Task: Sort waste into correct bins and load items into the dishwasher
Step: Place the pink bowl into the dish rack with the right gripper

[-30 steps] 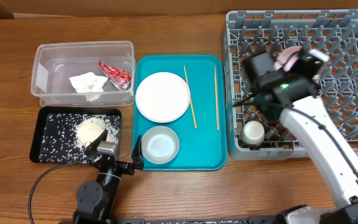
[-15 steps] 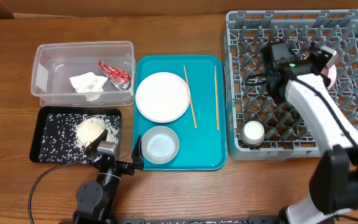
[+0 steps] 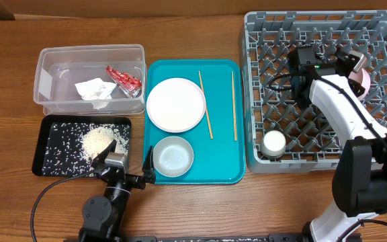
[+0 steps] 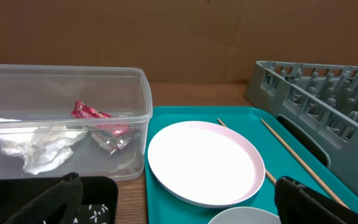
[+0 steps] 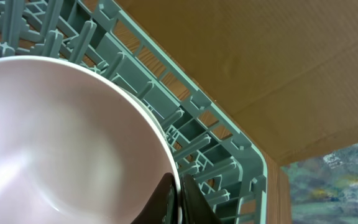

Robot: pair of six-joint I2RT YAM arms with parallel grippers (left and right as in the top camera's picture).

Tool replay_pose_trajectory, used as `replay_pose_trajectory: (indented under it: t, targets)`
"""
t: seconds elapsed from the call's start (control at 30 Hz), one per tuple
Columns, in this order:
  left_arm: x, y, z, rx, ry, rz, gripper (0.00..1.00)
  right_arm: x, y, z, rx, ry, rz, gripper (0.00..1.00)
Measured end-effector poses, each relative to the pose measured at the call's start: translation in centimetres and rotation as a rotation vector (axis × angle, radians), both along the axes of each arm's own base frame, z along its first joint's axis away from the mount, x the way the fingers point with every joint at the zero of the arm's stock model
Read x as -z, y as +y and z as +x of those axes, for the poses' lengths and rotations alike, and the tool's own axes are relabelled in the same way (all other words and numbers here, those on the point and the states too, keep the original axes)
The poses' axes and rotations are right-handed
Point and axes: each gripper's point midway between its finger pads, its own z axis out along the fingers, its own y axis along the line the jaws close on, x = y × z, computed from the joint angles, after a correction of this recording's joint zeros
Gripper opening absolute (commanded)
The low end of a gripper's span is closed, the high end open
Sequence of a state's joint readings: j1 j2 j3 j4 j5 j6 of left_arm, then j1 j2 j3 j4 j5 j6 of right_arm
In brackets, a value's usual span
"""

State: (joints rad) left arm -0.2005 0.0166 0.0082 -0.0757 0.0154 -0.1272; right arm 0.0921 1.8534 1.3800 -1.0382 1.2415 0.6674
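Observation:
My right gripper (image 3: 355,72) is shut on the rim of a pale pink bowl (image 5: 61,143) and holds it on edge inside the grey dish rack (image 3: 261,40), at its right side. The bowl's edge shows in the overhead view (image 3: 363,81). A tiny white cup (image 3: 273,142) stands in the rack's front. The round plate (image 3: 176,104), a second bowl (image 3: 173,156) and two chopsticks (image 3: 205,105) lie on the teal tray (image 3: 222,165). The red wrapper (image 3: 123,78) and napkin (image 3: 95,90) lie in the clear tub (image 3: 44,57). A little rice lies in the black tray (image 3: 40,151). My left gripper (image 4: 179,202) is open and empty at the table's front.
The tub (image 4: 143,81), plate (image 4: 204,162) and rack wall (image 4: 316,93) show in the left wrist view. The rack's corner (image 5: 253,162) lies close beside the held bowl. A cardboard wall stands behind the table.
My right gripper has carried the pink bowl from the rack's middle back to its right side and turned it on edge. The left arm has not moved.

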Motion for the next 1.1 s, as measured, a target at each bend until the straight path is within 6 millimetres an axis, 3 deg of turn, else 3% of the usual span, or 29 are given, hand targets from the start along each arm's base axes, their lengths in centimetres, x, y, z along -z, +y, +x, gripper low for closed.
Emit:
replay_pose_trajectory:
  t: [0.33,0.6,0.77,1.1]
  targets:
    - [0.0,0.0,0.0,0.0,0.0,0.0,1.0,-0.6,-1.0,0.1,0.003,0.037,-0.047,0.07]
    - [0.0,0.0,0.0,0.0,0.0,0.0,1.0,0.3,-1.6,-0.6,0.01,0.097,0.0,0.07]
    - [0.0,0.0,0.0,0.0,0.0,0.0,1.0,0.6,-0.7,-0.7,-0.014,0.129,0.014,0.11]
    - [0.0,0.0,0.0,0.0,0.0,0.0,1.0,2.5,3.8,-1.2,-0.136,0.274,0.104,0.24]
